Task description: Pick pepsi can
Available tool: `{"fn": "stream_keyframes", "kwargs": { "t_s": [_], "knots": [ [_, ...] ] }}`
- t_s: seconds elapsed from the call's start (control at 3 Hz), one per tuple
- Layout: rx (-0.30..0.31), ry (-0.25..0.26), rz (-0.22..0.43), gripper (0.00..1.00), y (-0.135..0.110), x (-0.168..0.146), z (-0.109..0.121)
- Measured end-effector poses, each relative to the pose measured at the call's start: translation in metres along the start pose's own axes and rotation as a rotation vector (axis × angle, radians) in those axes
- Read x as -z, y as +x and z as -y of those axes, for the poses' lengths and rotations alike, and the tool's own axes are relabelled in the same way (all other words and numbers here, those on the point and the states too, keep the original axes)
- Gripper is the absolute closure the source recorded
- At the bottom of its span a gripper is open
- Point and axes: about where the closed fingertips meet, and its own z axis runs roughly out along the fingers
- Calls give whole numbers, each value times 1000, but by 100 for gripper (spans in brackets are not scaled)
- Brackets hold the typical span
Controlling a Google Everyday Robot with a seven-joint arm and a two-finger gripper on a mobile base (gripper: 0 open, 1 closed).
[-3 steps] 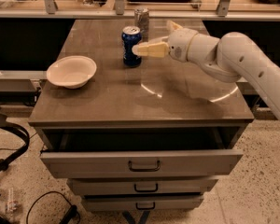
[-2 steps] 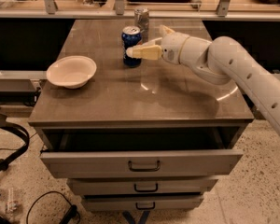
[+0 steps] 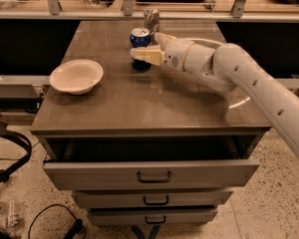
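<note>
The pepsi can is dark blue with a silver top. It stands upright on the brown cabinet top, towards the back middle. My gripper reaches in from the right on a white arm and is open, with the can between its cream fingers. The near finger crosses the front of the can and hides its middle; the far finger sits behind the can's right side. I cannot tell whether either finger touches the can.
A plain silver-grey can stands just behind the pepsi can. A white bowl sits at the left of the top. The top drawer below is pulled open. Metal railings run along the back.
My gripper has moved left, from beside the pepsi can to around it. The can, the bowl and the silver can have not moved.
</note>
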Motion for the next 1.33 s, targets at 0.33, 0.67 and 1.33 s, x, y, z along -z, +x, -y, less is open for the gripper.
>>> {"fn": "stream_keyframes", "kwargs": {
  "t_s": [0.33, 0.67, 1.33],
  "knots": [
    [0, -4, 0, 49, 0, -2, -2],
    [0, -10, 1, 80, -1, -5, -5],
    [-1, -15, 1, 100, -1, -8, -7]
  ]
}}
